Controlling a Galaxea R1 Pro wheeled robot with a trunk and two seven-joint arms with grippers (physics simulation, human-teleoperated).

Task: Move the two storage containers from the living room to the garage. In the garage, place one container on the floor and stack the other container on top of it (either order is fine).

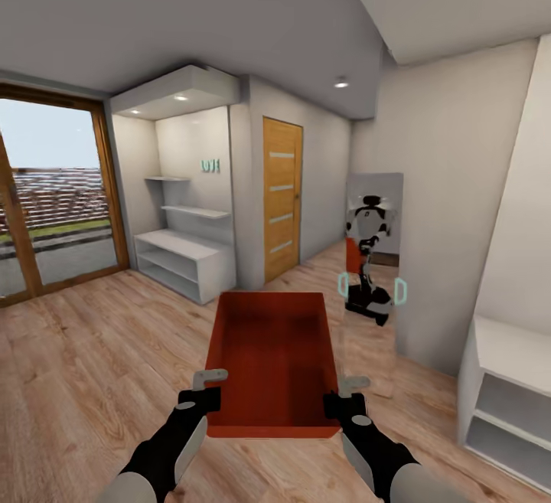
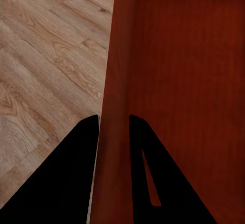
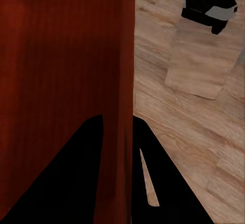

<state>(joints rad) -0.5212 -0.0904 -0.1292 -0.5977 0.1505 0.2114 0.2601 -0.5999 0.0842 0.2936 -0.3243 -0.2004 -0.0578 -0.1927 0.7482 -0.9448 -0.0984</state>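
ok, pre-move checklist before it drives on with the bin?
1. Left gripper pinching the storage container wall, one finger each side: ok.
2. Right gripper pinching the opposite wall the same way: ok.
3. Container level, held off the wood floor: ok.
4. Container interior empty: ok.
5. Path ahead: standing mirror at front right, close: not ok, steer around it.
6. Tan door open: not ok, looks shut.

wood-plank floor [image 1: 92, 350], white shelves [image 1: 184, 258], tan door [image 1: 282, 198]
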